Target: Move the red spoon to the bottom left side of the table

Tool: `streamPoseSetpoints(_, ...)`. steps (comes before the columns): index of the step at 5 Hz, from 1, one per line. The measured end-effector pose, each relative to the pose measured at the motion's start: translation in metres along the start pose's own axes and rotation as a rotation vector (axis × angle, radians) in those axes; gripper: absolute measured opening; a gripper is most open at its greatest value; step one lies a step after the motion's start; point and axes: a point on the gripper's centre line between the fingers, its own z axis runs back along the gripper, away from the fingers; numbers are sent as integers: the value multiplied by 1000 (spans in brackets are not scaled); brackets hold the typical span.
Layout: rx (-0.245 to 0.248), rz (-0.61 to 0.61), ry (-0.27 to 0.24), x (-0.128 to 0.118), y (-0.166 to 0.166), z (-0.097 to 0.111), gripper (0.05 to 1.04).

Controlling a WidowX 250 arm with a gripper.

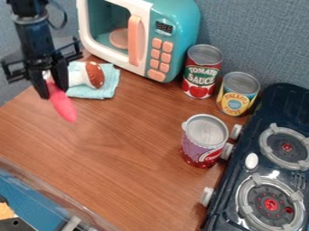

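At the upper left of the camera view, my black gripper (53,81) hangs over the left part of the wooden table (114,135). It is shut on the red spoon (61,104), whose pinkish-red end points down and slightly right below the fingertips. The spoon's upper end is partly hidden between the fingers. The spoon appears held above the tabletop, just left of a light blue cloth.
On the light blue cloth (107,89) lies a white and brown toy (93,75). Behind stands a teal toy microwave (181,22). Tomato can (200,72), yellow can (237,94) and purple-red can (203,142) stand right, beside a dark stove (247,180).
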Motion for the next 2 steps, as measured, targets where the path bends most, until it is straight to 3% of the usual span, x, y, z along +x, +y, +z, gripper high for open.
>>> streamPoseSetpoints(1, 35, 74, 21, -5, 4, -15, 322)
streamPoseSetpoints(2, 21, 70, 14, -1, 8, -23, 322)
